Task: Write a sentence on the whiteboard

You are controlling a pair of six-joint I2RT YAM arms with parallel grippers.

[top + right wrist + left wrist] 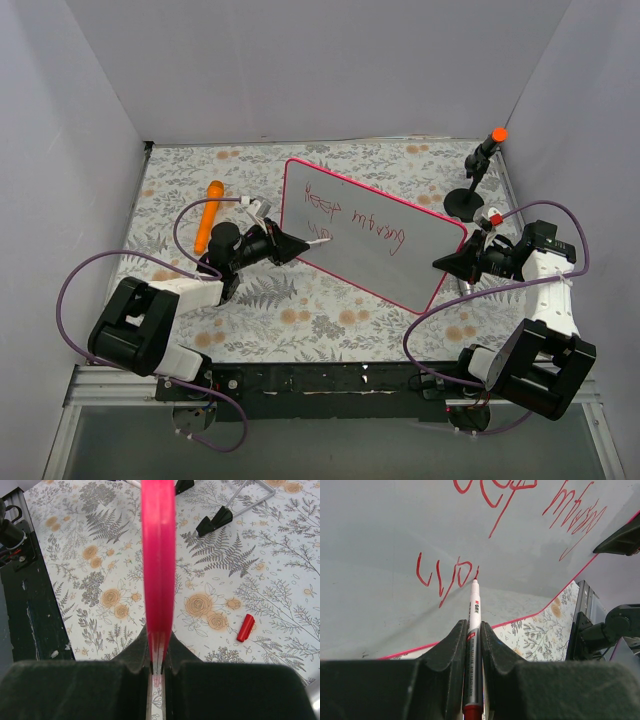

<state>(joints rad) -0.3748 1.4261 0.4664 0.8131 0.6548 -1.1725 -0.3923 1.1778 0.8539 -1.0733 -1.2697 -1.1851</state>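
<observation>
Whiteboard (380, 245) judged stiff, light, slick-faced: your right gripper (159, 640) pinches its frame near the table's (300, 320) right edge, the sound hold; left gripper (474, 630) pinches the marker (474, 600).

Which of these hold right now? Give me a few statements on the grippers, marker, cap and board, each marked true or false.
1. The left gripper holds the marker with its tip on the whiteboard. True.
2. The right gripper is open, clear of the whiteboard. False: it is shut on the pink frame.
3. The red cap lies loose on the floral cloth. True.
4. The whiteboard is blank. False: the sentence runs into a second line.
</observation>
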